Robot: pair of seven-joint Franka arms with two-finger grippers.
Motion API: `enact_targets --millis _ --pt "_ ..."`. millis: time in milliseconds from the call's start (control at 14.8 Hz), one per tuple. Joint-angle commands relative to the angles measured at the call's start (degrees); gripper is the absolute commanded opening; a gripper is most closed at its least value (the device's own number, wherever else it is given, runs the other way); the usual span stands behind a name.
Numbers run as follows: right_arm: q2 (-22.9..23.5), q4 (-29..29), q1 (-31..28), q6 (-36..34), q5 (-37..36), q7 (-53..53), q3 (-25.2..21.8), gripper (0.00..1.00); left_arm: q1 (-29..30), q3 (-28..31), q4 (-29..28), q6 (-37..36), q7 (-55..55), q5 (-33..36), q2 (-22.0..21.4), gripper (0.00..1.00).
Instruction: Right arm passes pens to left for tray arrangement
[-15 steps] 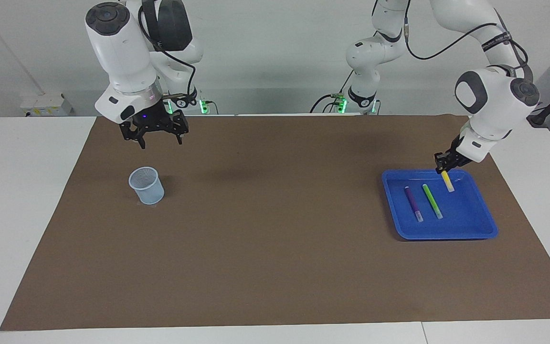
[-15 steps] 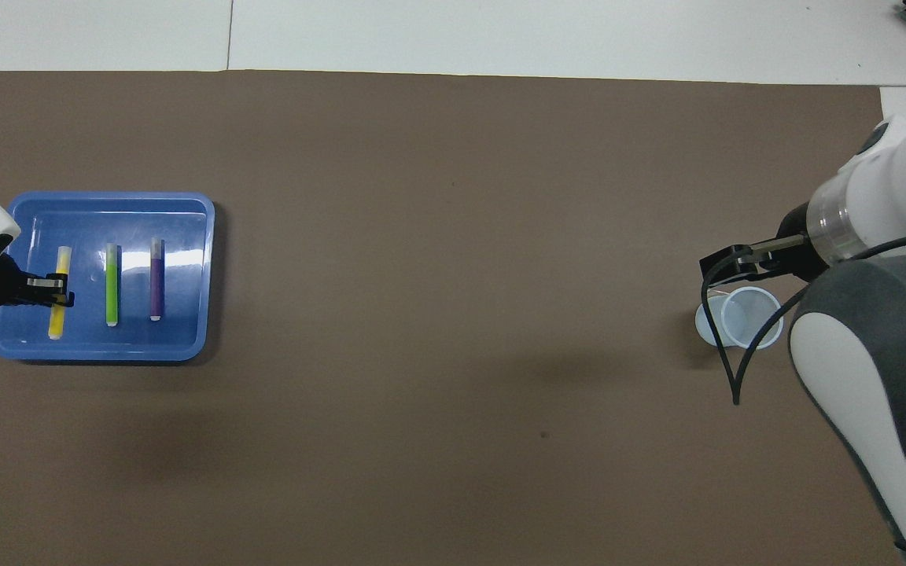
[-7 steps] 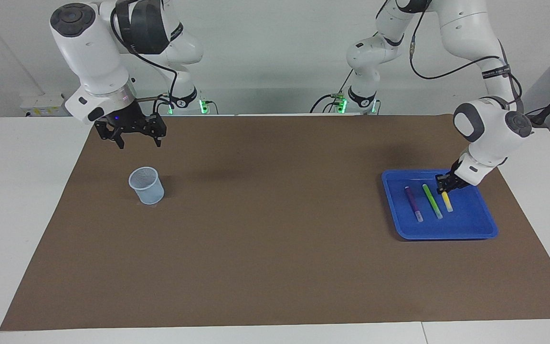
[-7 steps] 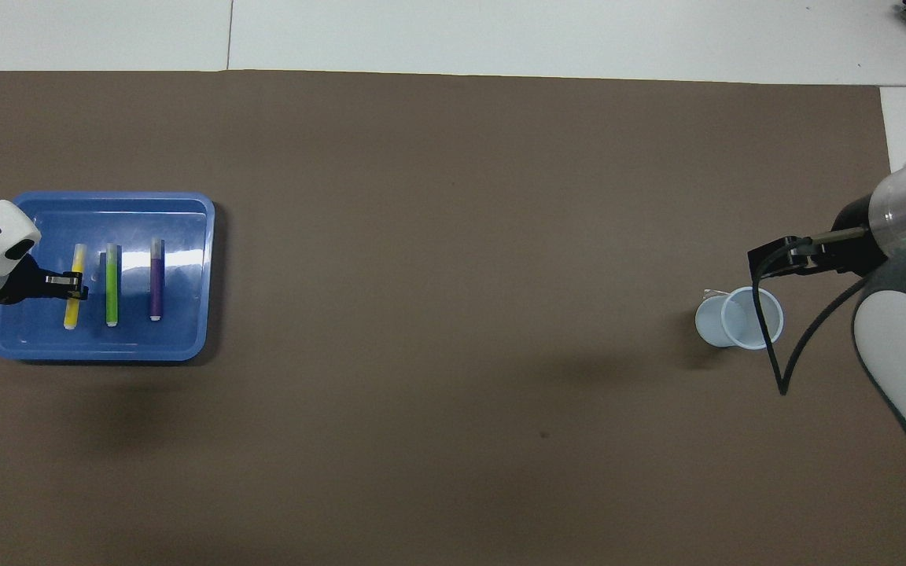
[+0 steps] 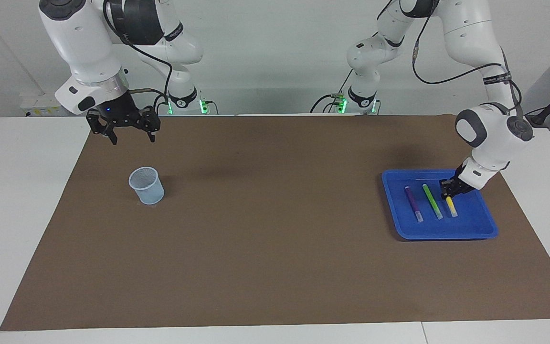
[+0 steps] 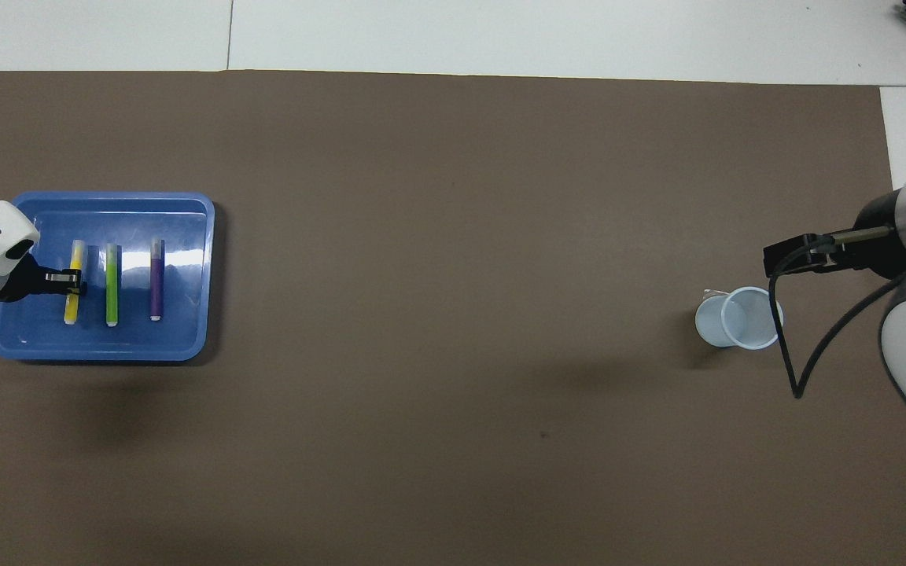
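The blue tray [image 5: 447,233] lies at the left arm's end of the table, also seen in the overhead view [image 6: 185,236]. The purple pen [image 5: 413,203] [image 6: 156,279] and the green pen [image 5: 432,200] [image 6: 112,283] lie side by side in it. My left gripper [image 5: 447,192] [image 6: 71,281] is low in the tray, shut on the yellow pen [image 5: 452,207] [image 6: 72,306], which lies beside the green pen, parallel to it. My right gripper [image 5: 132,135] [image 6: 791,258] is open and empty, raised over the mat at the right arm's end.
A small translucent pale-blue cup [image 5: 146,185] [image 6: 740,317] stands upright on the brown mat [image 5: 275,239], nearer to the robots than the spot under my right gripper. White table shows around the mat.
My left gripper has lowered the yellow pen into the tray, close beside the green pen. My right gripper has drawn back from over the cup toward the right arm's end of the mat.
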Motion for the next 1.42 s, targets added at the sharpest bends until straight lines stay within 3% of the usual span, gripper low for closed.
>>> enact_targets --millis 0,744,879,1082,1150,1353 --pt "-1.16 -0.97 -0.56 -0.38 -0.18 -1.28 0.12 1.00 1.37 -0.50 0.41 1.31 0.62 2.48 0.83 0.00" --pt "-1.16 -0.97 -0.92 -0.11 -0.09 -1.11 0.29 1.00 2.43 -0.50 -0.47 4.12 0.62 2.58 1.18 0.00" --pt "-1.16 -0.97 -0.74 -0.11 -0.09 -1.11 0.29 1.00 2.51 -0.50 -0.47 4.65 0.62 2.58 1.18 0.22" --pt "-1.16 -0.97 -0.92 -0.11 -0.09 -1.11 0.29 1.00 2.69 -0.58 -0.29 4.74 0.62 2.58 1.27 0.76" --pt "-1.16 -0.97 -0.92 -0.11 -0.09 -1.11 0.29 1.00 2.69 -0.59 -0.29 4.65 0.53 2.58 1.27 1.00" --pt "-1.16 -0.97 -0.83 -0.11 -0.09 -1.11 0.29 1.00 2.60 -0.59 0.23 4.04 0.53 2.58 1.27 1.00"
